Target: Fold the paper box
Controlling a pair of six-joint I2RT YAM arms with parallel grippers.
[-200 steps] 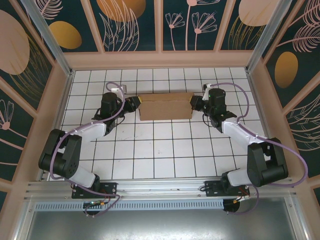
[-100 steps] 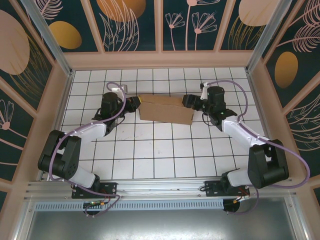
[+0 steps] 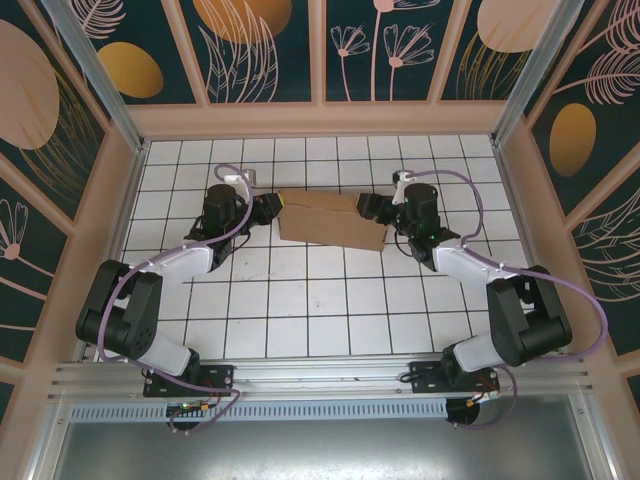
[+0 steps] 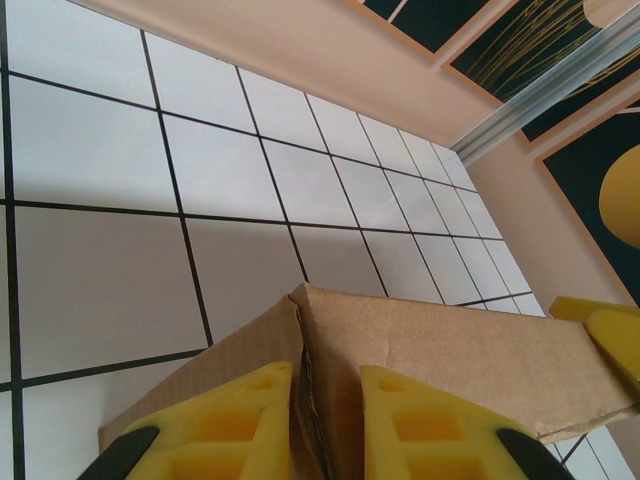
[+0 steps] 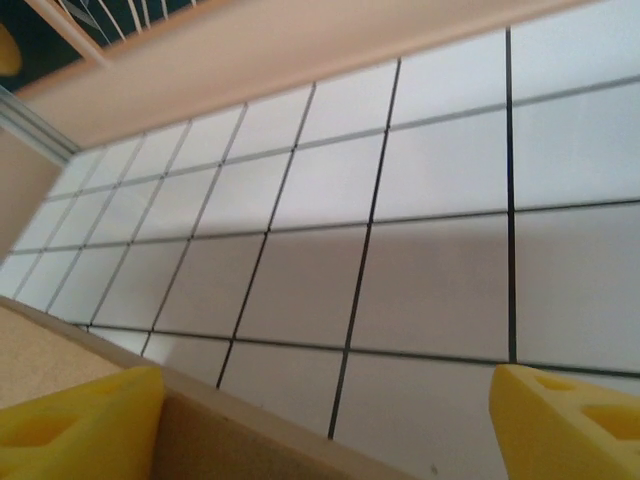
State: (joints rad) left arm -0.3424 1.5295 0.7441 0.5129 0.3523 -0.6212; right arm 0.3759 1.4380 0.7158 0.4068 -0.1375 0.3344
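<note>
The paper box [image 3: 330, 220], plain brown cardboard, lies partly folded at the back middle of the tiled floor. My left gripper [image 3: 272, 207] is at its left end. In the left wrist view, its yellow fingers [image 4: 232, 420] pinch an upright cardboard edge of the paper box [image 4: 460, 350], and my left gripper [image 4: 330, 425] is shut on that edge. My right gripper [image 3: 372, 205] hovers over the box's right end. In the right wrist view its fingers [image 5: 85, 420] stand wide apart, and my right gripper [image 5: 325, 425] holds nothing; the box's edge [image 5: 230, 435] runs below.
A pink wooden wall [image 3: 320, 118] borders the floor just behind the box, with side walls left and right. White tiles [image 3: 320, 300] stretch between the box and the arm bases. A metal corner post [image 4: 540, 95] stands at the far corner.
My right gripper has opened, let go of the box's right end and shifted left over it. The box's right side now sits skewed. The left gripper has kept its hold.
</note>
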